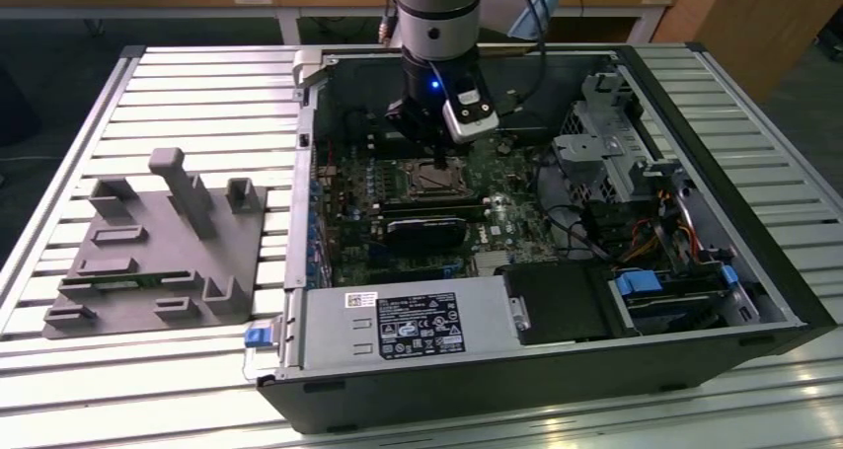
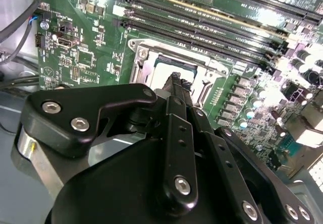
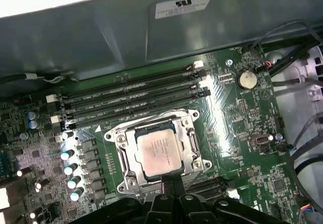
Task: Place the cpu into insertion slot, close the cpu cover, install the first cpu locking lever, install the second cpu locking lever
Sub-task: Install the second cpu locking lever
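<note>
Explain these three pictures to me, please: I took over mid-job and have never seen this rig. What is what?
The exterior view looks from off the arm at an open computer case lying on a slatted table. The robot arm reaches down into it. A grey fixture block sits on the table at the exterior view's left.

Both wrist views ride on the arm. They look past the black end effector at the green motherboard. The cpu lies in the insertion slot, with the cpu cover framing it. The end effector's tip is at the socket's edge; nothing is visibly held.
</note>
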Available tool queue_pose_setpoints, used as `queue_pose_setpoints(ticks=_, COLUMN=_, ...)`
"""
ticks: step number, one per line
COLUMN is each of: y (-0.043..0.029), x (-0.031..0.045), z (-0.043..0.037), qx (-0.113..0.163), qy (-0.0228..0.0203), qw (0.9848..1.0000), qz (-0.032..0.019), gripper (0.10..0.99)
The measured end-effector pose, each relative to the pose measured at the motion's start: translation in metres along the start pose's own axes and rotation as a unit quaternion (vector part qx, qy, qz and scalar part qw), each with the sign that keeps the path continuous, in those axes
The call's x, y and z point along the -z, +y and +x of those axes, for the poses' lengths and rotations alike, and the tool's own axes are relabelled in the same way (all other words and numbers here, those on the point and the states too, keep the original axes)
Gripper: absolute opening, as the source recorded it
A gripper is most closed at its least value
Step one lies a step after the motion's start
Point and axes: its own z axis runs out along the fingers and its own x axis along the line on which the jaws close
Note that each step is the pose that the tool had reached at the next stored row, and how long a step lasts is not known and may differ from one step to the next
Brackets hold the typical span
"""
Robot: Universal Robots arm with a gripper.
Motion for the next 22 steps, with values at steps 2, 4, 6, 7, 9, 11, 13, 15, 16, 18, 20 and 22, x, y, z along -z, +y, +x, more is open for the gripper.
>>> queue_pose_setpoints(ticks=2, y=-0.0021, x=0.0001, z=-0.0007, qx=0.0, qy=0.0, qw=1.0, qz=0.0, gripper=0.106)
queue_pose_setpoints(ticks=4, y=-0.0039, x=0.0001, z=-0.0013, qx=0.0, qy=0.0, qw=1.0, qz=0.0001, gripper=0.106)
queue_pose_setpoints(ticks=6, y=-0.0058, x=0.0002, z=-0.0017, qx=0.0, qy=0.0, qw=1.0, qz=0.0001, gripper=0.106)
queue_pose_setpoints(ticks=7, y=-0.0066, x=0.0002, z=-0.002, qx=0.0, qy=0.0, qw=1.0, qz=0.0, gripper=0.106)
queue_pose_setpoints(ticks=9, y=-0.0083, x=0.0003, z=-0.0025, qx=0.0, qy=0.0, qw=1.0, qz=0.0, gripper=0.106)
queue_pose_setpoints(ticks=11, y=-0.0101, x=0.0004, z=-0.0029, qx=0.0, qy=0.0, qw=1.0, qz=0.0, gripper=0.106)
queue_pose_setpoints(ticks=13, y=-0.0118, x=0.0002, z=-0.0032, qx=0.001, qy=0.0, qw=1.0, qz=-0.0001, gripper=0.106)
queue_pose_setpoints(ticks=15, y=-0.0141, x=0.0, z=-0.0034, qx=0.002, qy=0.0001, qw=1.0, qz=-0.0001, gripper=0.106)
queue_pose_setpoints(ticks=16, y=-0.0154, x=-0.0002, z=-0.0036, qx=0.002, qy=0.0001, qw=1.0, qz=-0.0001, gripper=0.106)
queue_pose_setpoints(ticks=18, y=-0.0182, x=-0.0008, z=-0.0038, qx=0.004, qy=0.0002, qw=1.0, qz=-0.0004, gripper=0.106)
queue_pose_setpoints(ticks=20, y=-0.0207, x=-0.0015, z=-0.0039, qx=0.007, qy=0.0004, qw=1.0, qz=-0.0006, gripper=0.106)
queue_pose_setpoints(ticks=22, y=-0.0225, x=-0.002, z=-0.0032, qx=0.012, qy=0.0007, qw=0.9999, qz=-0.001, gripper=0.106)
